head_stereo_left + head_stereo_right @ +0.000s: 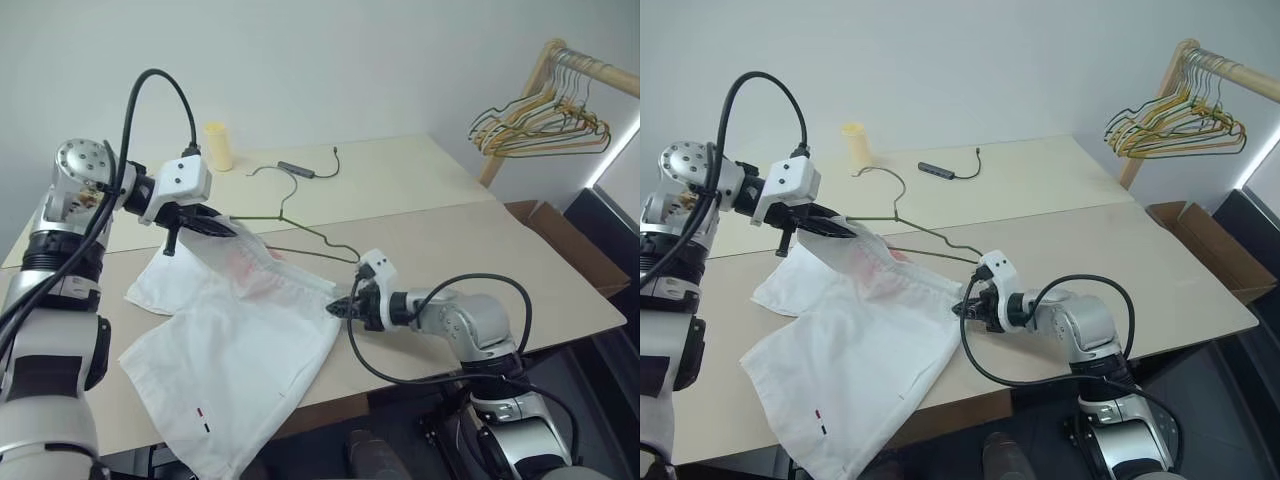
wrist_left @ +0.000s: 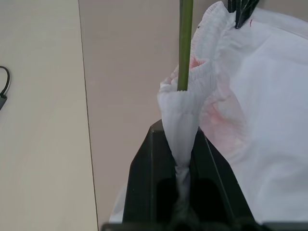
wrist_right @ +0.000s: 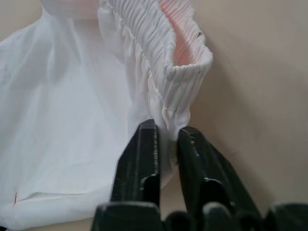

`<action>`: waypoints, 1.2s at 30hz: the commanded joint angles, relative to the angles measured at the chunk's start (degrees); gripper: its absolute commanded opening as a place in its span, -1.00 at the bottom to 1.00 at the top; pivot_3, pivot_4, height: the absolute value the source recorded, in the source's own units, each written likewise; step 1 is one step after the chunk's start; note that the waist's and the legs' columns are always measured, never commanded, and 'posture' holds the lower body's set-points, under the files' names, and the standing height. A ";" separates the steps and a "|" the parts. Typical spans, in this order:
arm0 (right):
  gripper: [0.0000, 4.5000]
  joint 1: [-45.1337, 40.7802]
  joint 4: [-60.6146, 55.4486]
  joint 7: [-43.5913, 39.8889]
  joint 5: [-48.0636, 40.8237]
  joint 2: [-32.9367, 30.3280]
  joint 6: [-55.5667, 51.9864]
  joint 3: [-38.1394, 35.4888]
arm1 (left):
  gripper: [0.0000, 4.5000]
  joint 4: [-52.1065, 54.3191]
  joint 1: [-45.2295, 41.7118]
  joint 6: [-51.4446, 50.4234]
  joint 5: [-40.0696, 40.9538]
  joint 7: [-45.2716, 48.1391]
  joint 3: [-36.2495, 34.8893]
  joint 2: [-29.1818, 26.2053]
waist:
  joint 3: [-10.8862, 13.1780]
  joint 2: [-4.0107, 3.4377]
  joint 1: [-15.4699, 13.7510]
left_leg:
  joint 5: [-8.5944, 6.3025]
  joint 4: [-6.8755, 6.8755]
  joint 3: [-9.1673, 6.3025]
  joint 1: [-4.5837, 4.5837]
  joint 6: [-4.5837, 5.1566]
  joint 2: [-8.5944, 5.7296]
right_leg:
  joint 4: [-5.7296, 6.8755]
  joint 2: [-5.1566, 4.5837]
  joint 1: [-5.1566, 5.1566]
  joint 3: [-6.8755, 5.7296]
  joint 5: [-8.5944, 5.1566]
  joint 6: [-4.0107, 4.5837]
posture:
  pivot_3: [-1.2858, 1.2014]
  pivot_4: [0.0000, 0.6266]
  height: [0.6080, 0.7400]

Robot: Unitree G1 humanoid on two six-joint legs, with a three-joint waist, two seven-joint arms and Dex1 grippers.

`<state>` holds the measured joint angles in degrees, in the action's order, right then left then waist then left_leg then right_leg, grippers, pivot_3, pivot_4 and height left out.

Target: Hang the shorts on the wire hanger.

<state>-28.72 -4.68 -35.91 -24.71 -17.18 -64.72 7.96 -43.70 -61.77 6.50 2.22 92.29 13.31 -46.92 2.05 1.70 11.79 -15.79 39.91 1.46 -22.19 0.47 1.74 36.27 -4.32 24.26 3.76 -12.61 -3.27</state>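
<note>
Left claw [image 1: 212, 224] is clamped on a bunched bit of the shorts' waistband, lifted a little off the tabletop [image 1: 470, 235] at the left-rear of the garment. The left wrist view shows white fabric pinched between the black fingers [image 2: 144, 187], with the green-grey wire running into the gathered band just past them.

The shorts [image 1: 235, 355] — white, baggy, faint pink mark near the waist — lie spread over the near-left of the tabletop, one leg hanging past the front edge. The wire hanger [image 1: 290, 215] lies behind them, hook toward the yellow cup [image 1: 217, 146], one arm apparently already inside the waistband; how far in, I can't tell.

Right claw [image 1: 340, 308] sits at the other end of the waistband and is closed on the ribbed elastic, fabric squeezed between its fingers [image 3: 139, 159] in the right wrist view.

Spare hangers [image 1: 540, 125] hang on the rack far right, bunched close together.

Risks, as I judge them: both grips are on thin edges of elastic — a stretch could pull the band free of either claw. The loose hanger could be dragged along with the cloth or slide out of the waistband, and the overhanging leg may pull the shorts toward the floor.
</note>
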 commanded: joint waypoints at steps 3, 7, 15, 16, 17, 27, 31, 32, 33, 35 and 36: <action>-0.99 0.39 -0.04 2.05 3.05 -1.88 6.02 -0.29 | -1.00 2.55 -0.06 -0.27 3.70 0.21 -0.87 -2.25 | 0.00 0.00 0.00 | 0.00 0.00 0.00 0.01 0.00 0.00 | 0.00 0.00 0.00 0.00 0.00 0.00 | -0.08 -1.00 1.00; -0.99 0.69 1.16 2.06 4.58 -4.63 9.32 -1.38 | -1.00 5.13 1.25 -1.08 6.85 0.21 0.82 -4.64 | 0.00 0.00 0.02 | 0.00 0.00 -0.01 -0.01 0.00 0.00 | -0.02 -0.01 0.01 0.01 0.00 0.00 | -0.08 -1.00 1.00; -0.99 -0.53 3.37 -0.32 4.16 -9.78 12.83 -3.60 | -1.00 6.79 3.03 -1.50 8.25 0.21 1.59 -5.70 | 0.00 0.00 0.03 | 0.00 0.00 0.00 0.05 0.00 0.00 | -0.02 0.00 -0.04 0.01 0.00 0.00 | -0.09 -1.00 1.00; -0.99 -0.62 3.65 -0.35 4.38 -10.31 13.25 -3.74 | -1.00 6.56 3.12 -1.40 7.64 0.21 1.55 -5.63 | 0.00 0.00 0.03 | 0.00 0.00 0.00 0.04 0.00 0.00 | -0.02 0.01 -0.03 0.01 0.00 0.00 | -0.09 -1.00 1.00; -0.99 -0.57 3.83 -0.41 4.76 -10.88 13.96 -3.73 | -1.00 6.19 3.21 -1.06 6.78 0.21 1.43 -5.49 | 0.00 0.00 0.02 | 0.00 0.00 0.00 0.04 0.00 0.00 | -0.02 0.01 -0.03 0.01 0.00 0.00 | -0.09 -1.00 1.00; -0.99 -0.18 -0.25 -2.59 6.37 -15.22 18.25 -1.54 | -1.00 2.49 2.62 -0.66 3.09 -1.80 0.31 -3.52 | 0.00 0.00 0.07 | 0.00 -0.01 0.02 0.04 0.00 -0.01 | -0.04 0.01 -0.03 0.02 0.00 0.00 | -0.09 -1.00 1.00; -0.99 -0.37 -3.01 -3.29 7.23 -17.05 20.18 -0.81 | -1.00 1.47 2.40 0.27 0.85 -2.40 0.84 -3.44 | 0.00 0.00 0.06 | 0.00 -0.01 0.03 0.03 0.01 0.00 | -0.05 0.01 -0.03 0.02 0.00 -0.01 | -0.10 -1.00 1.00; -0.99 -0.56 -3.69 -3.39 8.00 -17.71 20.86 -0.30 | -1.00 1.31 2.38 0.64 0.60 -2.44 0.72 -3.33 | 0.00 0.00 0.05 | 0.00 -0.01 0.04 0.04 0.01 0.00 | -0.05 0.01 -0.03 0.02 0.00 -0.01 | -0.10 -1.00 1.00; -0.99 -0.79 -4.41 -3.70 8.97 -18.46 21.95 0.35 | -1.00 1.23 2.34 0.82 0.56 -2.27 0.56 -3.19 | 0.00 0.00 0.05 | 0.00 -0.01 0.05 0.04 0.01 0.00 | -0.04 0.01 -0.03 0.02 0.00 -0.01 | -0.10 -1.00 1.00; -0.99 -2.20 -6.31 -4.94 9.84 -19.93 22.82 1.41 | -1.00 1.61 2.40 1.10 0.61 -2.05 0.37 -2.95 | 0.00 0.00 0.05 | 0.00 0.00 0.07 0.03 0.01 -0.01 | -0.05 0.00 -0.02 0.02 0.00 -0.01 | -0.10 -1.00 1.00; -0.99 -3.45 -7.40 -5.71 9.87 -20.48 22.81 1.80 | -1.00 2.05 2.46 1.24 0.79 -1.89 0.24 -2.76 | 0.00 0.00 0.05 | 0.00 0.00 0.08 0.02 0.01 0.00 | -0.05 0.00 -0.02 0.02 -0.01 -0.01 | -0.11 -1.00 1.00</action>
<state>-29.41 -9.20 -40.97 -16.21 -35.87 -43.51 10.83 -42.21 -57.75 7.21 3.39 90.60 15.60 -49.12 2.05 1.70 11.85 -15.79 39.91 1.54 -22.17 0.48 1.73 36.22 -4.32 24.24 3.78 -12.62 -3.28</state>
